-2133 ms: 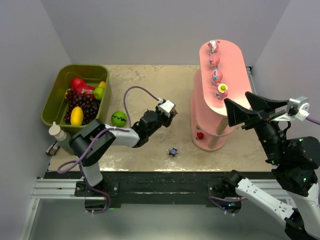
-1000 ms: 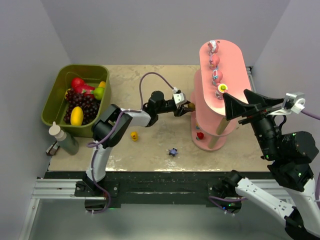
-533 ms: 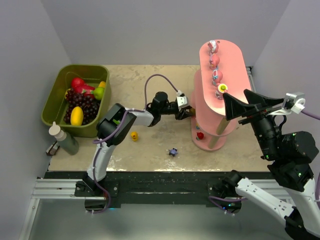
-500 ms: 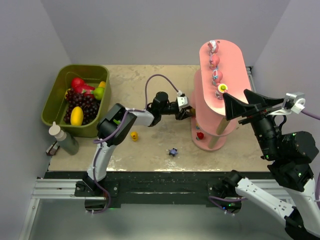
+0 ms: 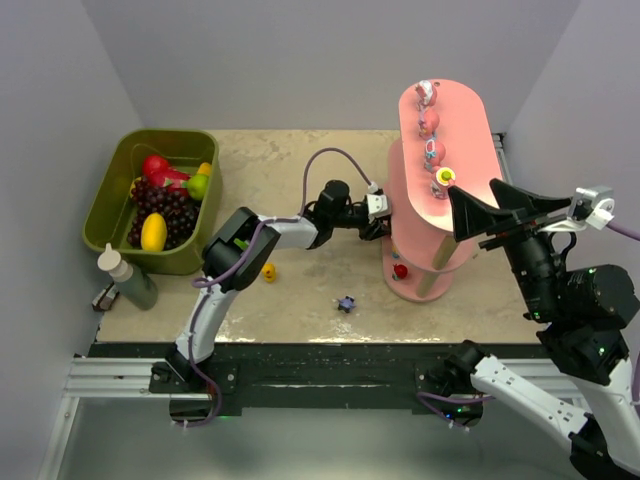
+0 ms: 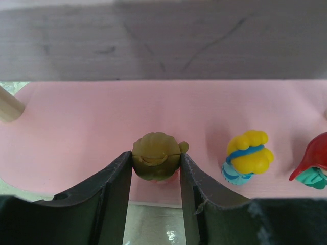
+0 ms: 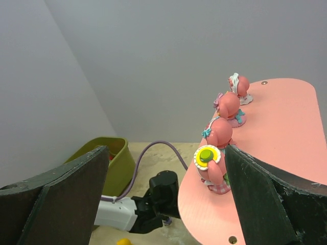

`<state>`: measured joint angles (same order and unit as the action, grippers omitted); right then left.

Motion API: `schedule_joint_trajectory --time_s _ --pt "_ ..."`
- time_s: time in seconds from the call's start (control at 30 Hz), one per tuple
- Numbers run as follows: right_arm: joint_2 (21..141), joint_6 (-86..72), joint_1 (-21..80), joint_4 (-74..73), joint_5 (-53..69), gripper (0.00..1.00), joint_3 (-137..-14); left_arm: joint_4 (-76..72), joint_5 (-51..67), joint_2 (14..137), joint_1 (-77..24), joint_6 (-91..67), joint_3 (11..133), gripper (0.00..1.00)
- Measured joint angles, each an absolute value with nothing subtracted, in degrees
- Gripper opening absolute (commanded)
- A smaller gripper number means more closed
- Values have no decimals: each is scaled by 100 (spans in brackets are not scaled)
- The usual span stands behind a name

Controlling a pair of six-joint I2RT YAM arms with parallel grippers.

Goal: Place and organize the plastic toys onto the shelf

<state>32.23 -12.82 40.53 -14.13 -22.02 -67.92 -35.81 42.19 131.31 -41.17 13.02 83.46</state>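
Observation:
My left gripper [image 6: 156, 164] is shut on an olive-brown plastic toy [image 6: 156, 154], held at the near edge of a pink board [image 6: 92, 127] of the shelf [image 5: 462, 135]. On that board, to the right, stand a yellow-haired toy in blue [image 6: 247, 156] and a red-haired toy [image 6: 312, 159]. From above, the left gripper [image 5: 381, 214] is at the shelf's left edge. Several pink toys [image 5: 432, 150] stand in a row on top. A red toy [image 5: 400, 271] sits on a low tier. My right gripper [image 5: 472, 195] hangs open beside the top board, holding nothing.
A yellow toy [image 5: 268, 271] and a dark blue toy [image 5: 346, 303] lie on the table. An olive-green bin [image 5: 112, 196] with fake fruit stands at the back left, a bottle [image 5: 124, 276] in front of it. A tan post [image 6: 8, 105] rises at the board's left.
My left arm has stretched to the right, carrying the brown toy from mid-table to the shelf. The right arm has hardly moved.

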Motion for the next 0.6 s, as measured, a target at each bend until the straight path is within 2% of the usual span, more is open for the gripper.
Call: schedule_joint_trajectory --time_s 0.6 --pt "3179 -1280 4053 -1411 -2202 98 -6814 -2834 4222 13205 -4145 1772 8746 39"
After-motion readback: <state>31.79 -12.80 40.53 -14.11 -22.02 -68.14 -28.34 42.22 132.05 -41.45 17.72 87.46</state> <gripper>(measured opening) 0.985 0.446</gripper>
